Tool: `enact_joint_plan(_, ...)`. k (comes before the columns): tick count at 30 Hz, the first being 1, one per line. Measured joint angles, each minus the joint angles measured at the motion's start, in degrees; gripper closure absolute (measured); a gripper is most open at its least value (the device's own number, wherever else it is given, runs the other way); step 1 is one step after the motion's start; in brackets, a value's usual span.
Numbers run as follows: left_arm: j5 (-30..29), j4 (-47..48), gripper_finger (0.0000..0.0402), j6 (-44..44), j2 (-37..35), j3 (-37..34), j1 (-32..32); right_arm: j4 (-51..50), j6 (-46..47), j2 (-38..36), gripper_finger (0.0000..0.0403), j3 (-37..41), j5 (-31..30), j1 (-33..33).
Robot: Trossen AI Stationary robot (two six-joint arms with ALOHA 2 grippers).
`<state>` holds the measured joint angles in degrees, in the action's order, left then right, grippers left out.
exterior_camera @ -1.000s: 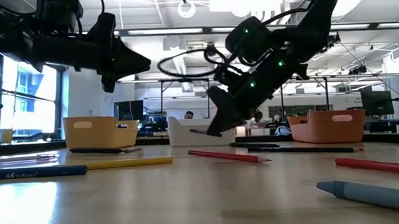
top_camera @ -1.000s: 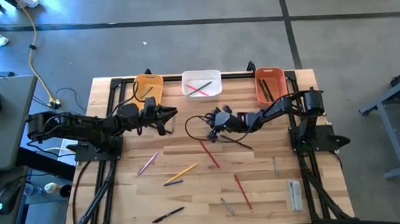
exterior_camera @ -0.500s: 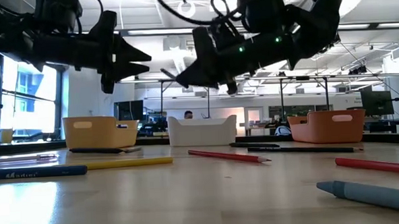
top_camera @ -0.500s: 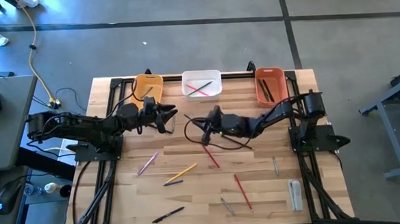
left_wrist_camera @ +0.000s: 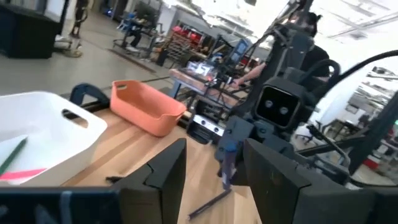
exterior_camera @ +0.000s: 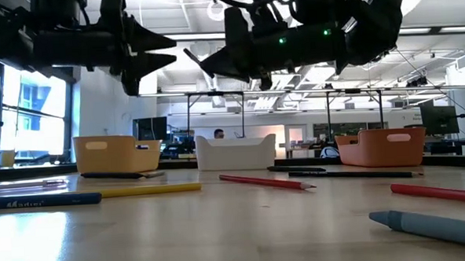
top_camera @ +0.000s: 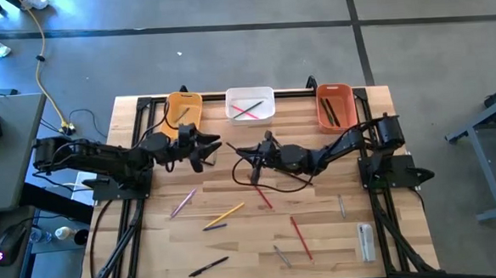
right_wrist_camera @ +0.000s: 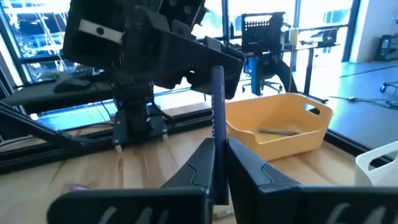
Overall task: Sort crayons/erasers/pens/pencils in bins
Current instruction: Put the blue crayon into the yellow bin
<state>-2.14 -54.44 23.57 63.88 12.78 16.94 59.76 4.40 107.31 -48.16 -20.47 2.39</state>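
Observation:
My right gripper (top_camera: 252, 155) is shut on a dark blue-violet pen (right_wrist_camera: 216, 118) above the middle of the table. In the low view it hangs high over the wood (exterior_camera: 214, 64). My left gripper (top_camera: 213, 146) is open and empty, a short way to the left of it, with its fingers pointing at the pen (left_wrist_camera: 226, 167). The yellow-orange bin (top_camera: 183, 108), the white bin (top_camera: 250, 104) holding pencils, and the red-orange bin (top_camera: 333, 105) holding dark pens stand along the far edge. My right gripper pinches the pen between its two fingers, on the pen's shaft (right_wrist_camera: 217, 163). The fingers reach level toward the table's left and lie across the pen. The pen's upper end (right_wrist_camera: 216, 73) stands free past the fingers, and the whole pen is lifted clear of the table.
On the wood lie a red pencil (top_camera: 261, 192), a pink one (top_camera: 182, 202), a yellow one (top_camera: 225, 214), another red one (top_camera: 301, 237), a black pen (top_camera: 208, 266), grey sticks (top_camera: 281, 255) and a whitish oblong item (top_camera: 366, 240). A black cable loops under my right arm (top_camera: 284, 181).
My right gripper has risen from just above the table and gone toward the table's left, toward my left gripper, turning from pointing down to level, with the pen in its fingers. My left gripper has risen a little.

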Motion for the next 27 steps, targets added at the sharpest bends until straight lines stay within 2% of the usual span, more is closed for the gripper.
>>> enact_joint_plan(7,0.01,-1.62,0.0254,-3.82,1.16,1.49,-3.08,4.75,-4.62,-0.02,0.0391,0.0,-0.1,1.01)
enact_joint_plan(14,-0.27,-2.98,0.0254,-9.04,5.57,4.48,-6.23,5.76,-6.4,-0.04,0.0391,0.0,0.9,1.86)
enact_joint_plan(20,-0.93,-9.64,0.0254,-11.8,9.78,5.37,-7.71,5.88,-6.46,-0.04,0.0391,0.0,1.79,1.92)
enact_joint_plan(23,-0.96,-10.62,0.0264,-13.35,10.83,5.38,-7.77,5.91,-7.04,-0.04,0.0391,0.0,1.86,2.08)
enact_joint_plan(27,-0.89,-12.52,0.0297,-14.73,11.78,5.38,-7.77,6.17,-7.47,-0.04,0.0391,0.0,1.95,2.56)
